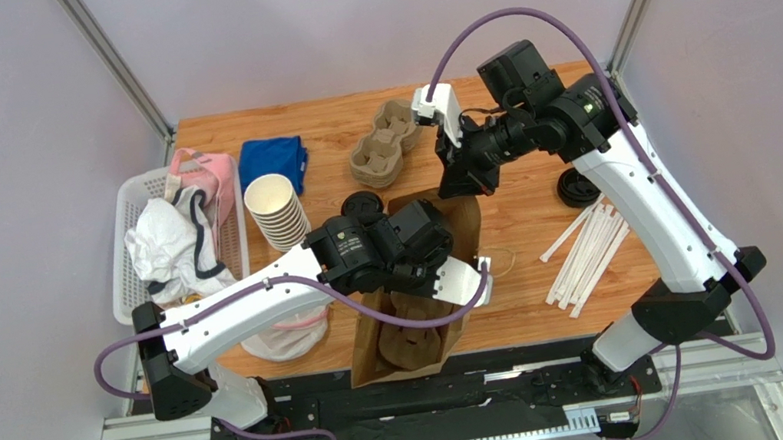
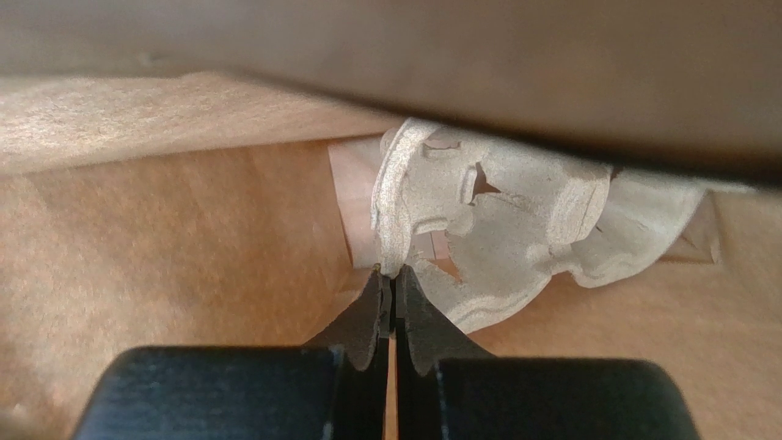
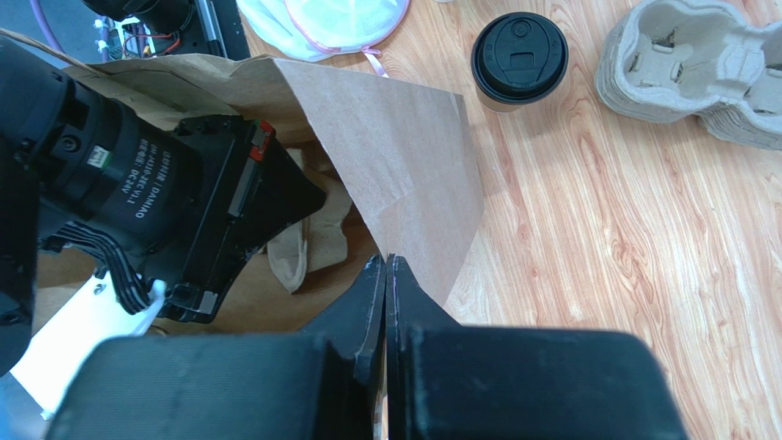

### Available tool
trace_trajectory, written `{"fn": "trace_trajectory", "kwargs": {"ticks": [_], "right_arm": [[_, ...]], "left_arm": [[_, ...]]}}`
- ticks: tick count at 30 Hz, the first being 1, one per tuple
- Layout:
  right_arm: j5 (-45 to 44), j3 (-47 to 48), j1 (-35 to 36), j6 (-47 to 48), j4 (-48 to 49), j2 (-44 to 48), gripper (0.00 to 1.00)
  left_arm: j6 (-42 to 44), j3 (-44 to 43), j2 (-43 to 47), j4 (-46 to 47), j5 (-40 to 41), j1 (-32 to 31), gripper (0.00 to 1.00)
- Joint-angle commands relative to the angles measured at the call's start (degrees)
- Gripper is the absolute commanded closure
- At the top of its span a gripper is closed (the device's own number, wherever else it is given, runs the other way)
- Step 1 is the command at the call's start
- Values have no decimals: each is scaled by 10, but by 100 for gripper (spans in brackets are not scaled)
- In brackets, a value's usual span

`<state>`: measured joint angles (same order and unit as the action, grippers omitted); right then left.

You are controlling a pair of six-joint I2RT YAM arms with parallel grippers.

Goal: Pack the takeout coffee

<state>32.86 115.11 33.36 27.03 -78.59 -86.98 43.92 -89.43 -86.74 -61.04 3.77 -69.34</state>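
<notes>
Near the front-middle of the wooden worktop (image 1: 530, 258) sits a brown paper bag (image 3: 395, 147) with its mouth held open. The left arm reaches into that mouth. The left fingers (image 2: 393, 280) are pressed together, nipping the rim of a pulp cup carrier (image 2: 496, 215) that rests inside the bag against its paper wall. The right fingers (image 3: 387, 275) are squeezed just as narrow, pinching the edge of the bag's upper flap and holding it raised above the left arm.

The takeout coffee (image 3: 519, 60) stands upright on the worktop outside the bag, near the raised flap. Its black lid is on and neither arm touches it. Beyond it lies a stack of empty pulp carriers (image 3: 698, 64), and to its left a leaning stack of lidless paper cups (image 1: 276, 208). 1 loose black lid (image 1: 576, 189) rests on the right side, near a scatter of white sticks (image 1: 588, 255). A white basket (image 1: 126, 271) holding cloths sits at the left edge, and a blue cloth (image 1: 273, 162) lies behind the cups.
</notes>
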Motion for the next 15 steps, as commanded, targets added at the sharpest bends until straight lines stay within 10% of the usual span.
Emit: {"fn": "trace_trajectory", "kwargs": {"ticks": [1,15], "right_arm": [[18,-3,7,-4,-95,24,100],[3,-13,6,-2,-91,18,100]], "left_arm": [[-16,34,19,31,-3,2,100],[-28,82,30,51,-8,3,100]]}}
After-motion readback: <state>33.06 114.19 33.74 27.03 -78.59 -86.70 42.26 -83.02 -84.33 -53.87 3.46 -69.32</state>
